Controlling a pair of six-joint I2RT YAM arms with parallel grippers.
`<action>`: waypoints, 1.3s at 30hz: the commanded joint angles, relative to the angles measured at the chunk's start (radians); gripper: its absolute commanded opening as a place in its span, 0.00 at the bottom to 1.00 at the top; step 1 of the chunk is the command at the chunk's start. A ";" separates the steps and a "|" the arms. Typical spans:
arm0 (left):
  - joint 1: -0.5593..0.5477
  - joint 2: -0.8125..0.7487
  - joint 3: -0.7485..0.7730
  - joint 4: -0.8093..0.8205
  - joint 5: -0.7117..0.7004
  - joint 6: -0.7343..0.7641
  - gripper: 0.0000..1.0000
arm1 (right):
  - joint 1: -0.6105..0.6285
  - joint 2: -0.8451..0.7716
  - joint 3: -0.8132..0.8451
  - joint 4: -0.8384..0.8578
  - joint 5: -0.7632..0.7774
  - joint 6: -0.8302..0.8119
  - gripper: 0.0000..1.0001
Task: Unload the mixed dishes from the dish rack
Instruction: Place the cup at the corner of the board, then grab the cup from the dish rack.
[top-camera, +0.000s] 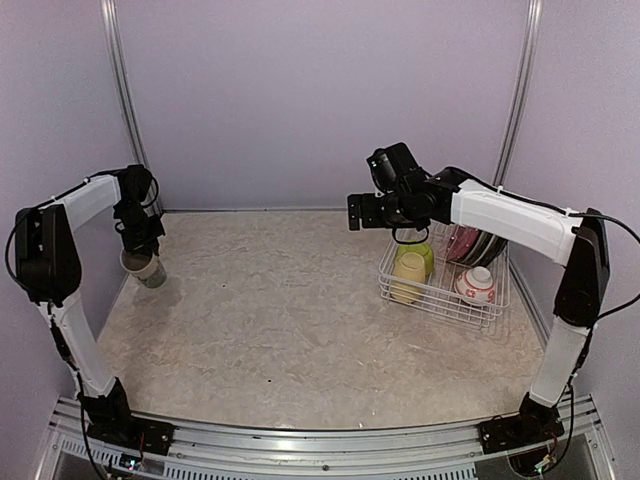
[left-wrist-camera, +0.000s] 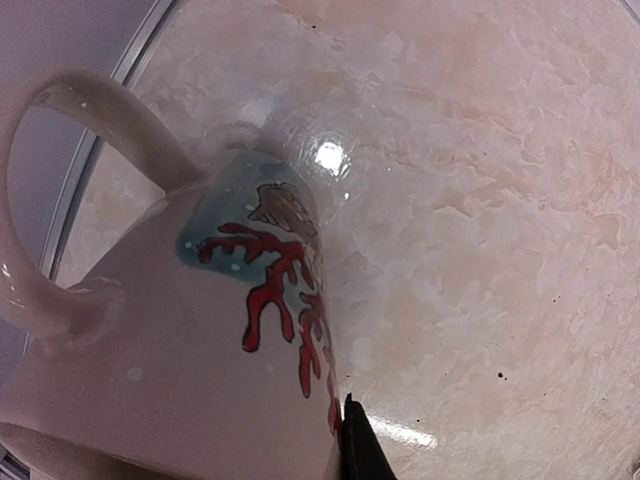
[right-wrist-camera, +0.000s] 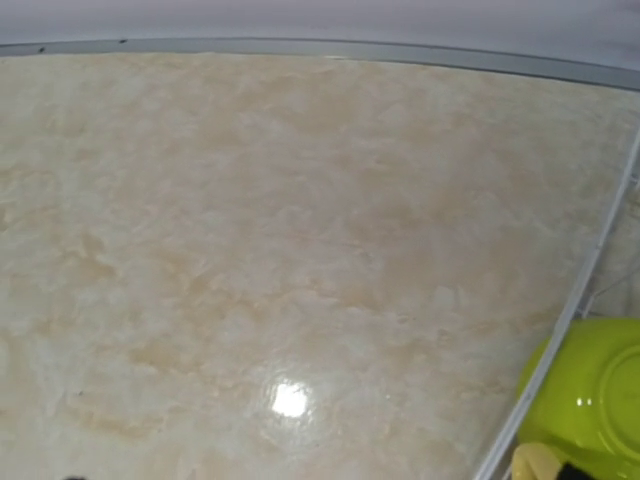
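Two arms work at opposite ends of the table (top-camera: 280, 330). The left gripper (top-camera: 140, 252) hangs over the far left corner and, judging by the mug's tilt and its closeness to the wrist camera, pinches the wall of the cream mug (top-camera: 147, 270), one dark fingertip (left-wrist-camera: 362, 450) lying against the outside. The mug is low over the table or just touching it, well apart from the rack (top-camera: 490, 312), probably so that unloaded dishes do not crowd it. The rack stands at the right and holds the yellow cup (top-camera: 407, 276) touching the green bowl (top-camera: 424, 253), the small white-and-red bowl (top-camera: 476, 285), and the plates (top-camera: 470, 243) upright in their slots at the back. The right gripper (top-camera: 358, 212) hovers just beyond the rack's left edge, empty by appearance; it is spread wide open.
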 joint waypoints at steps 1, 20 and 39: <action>0.008 0.025 0.051 -0.018 0.007 0.032 0.02 | 0.010 -0.074 -0.061 0.059 -0.049 -0.040 1.00; 0.005 -0.147 -0.037 0.110 0.066 0.074 0.66 | 0.009 -0.161 -0.183 0.052 -0.021 -0.044 1.00; -0.150 -0.444 -0.218 0.373 0.214 0.144 0.92 | -0.006 -0.218 -0.286 -0.285 0.120 0.124 1.00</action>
